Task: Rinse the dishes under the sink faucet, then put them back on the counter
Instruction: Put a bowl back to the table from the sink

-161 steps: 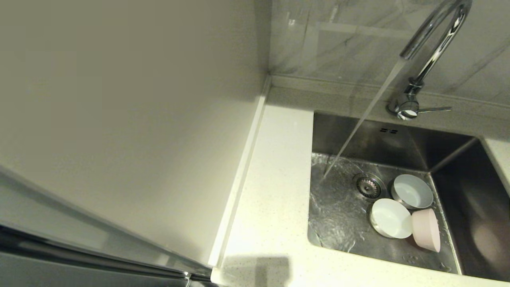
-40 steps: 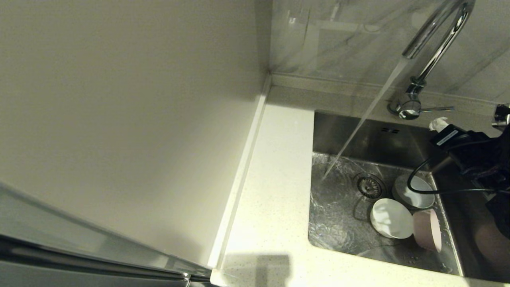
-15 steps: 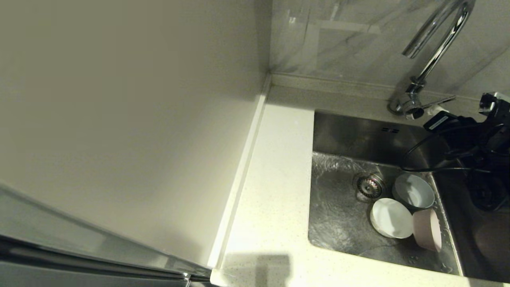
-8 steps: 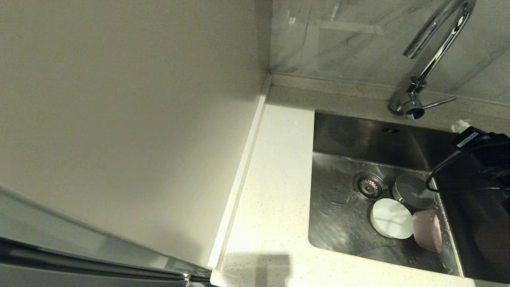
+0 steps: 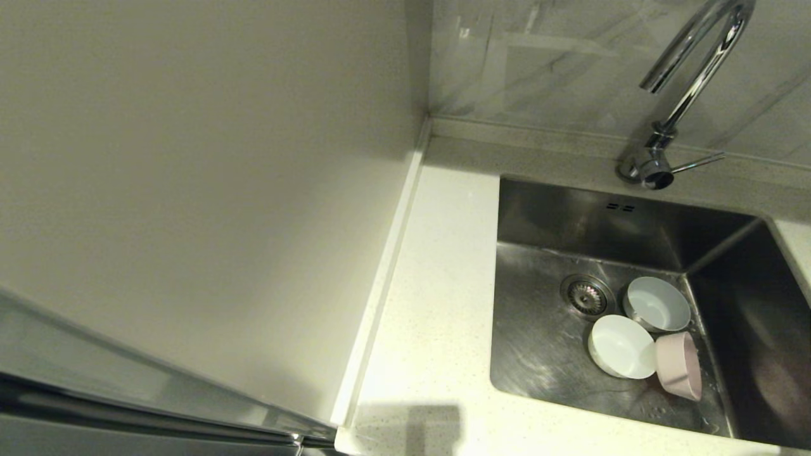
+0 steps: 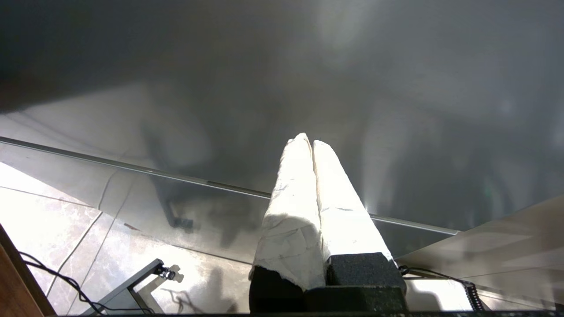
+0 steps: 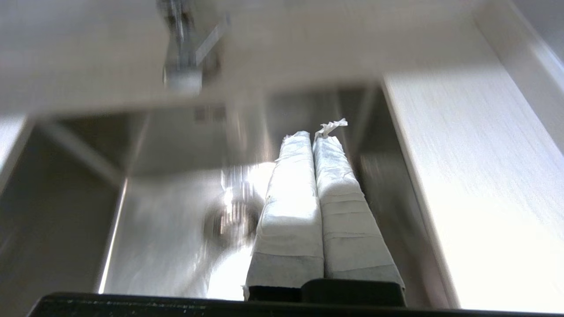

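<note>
Three small bowls lie together in the sink (image 5: 570,215), right of the drain strainer (image 5: 586,294): a pale blue bowl (image 5: 657,305) at the back, a white bowl (image 5: 621,347) in front of it, and a pale pink bowl (image 5: 679,365) tipped on its side. No water runs from the chrome faucet (image 5: 690,82), and its lever (image 5: 697,163) points right. Neither arm shows in the head view. My right gripper (image 7: 313,134) is shut and empty by the sink (image 7: 176,141), facing the faucet base (image 7: 180,75). My left gripper (image 6: 307,140) is shut and empty, away from the sink.
White speckled counter (image 5: 437,297) runs along the sink's left side and front, with a narrow strip (image 7: 476,176) on its right. A tall pale panel (image 5: 190,190) borders the counter on the left. Grey marbled tiles (image 5: 538,63) stand behind the faucet.
The water stream has stopped and the faucet lever now sits tilted up. My right arm has drawn back to the right, out of the head view. The bowls have stayed put.
</note>
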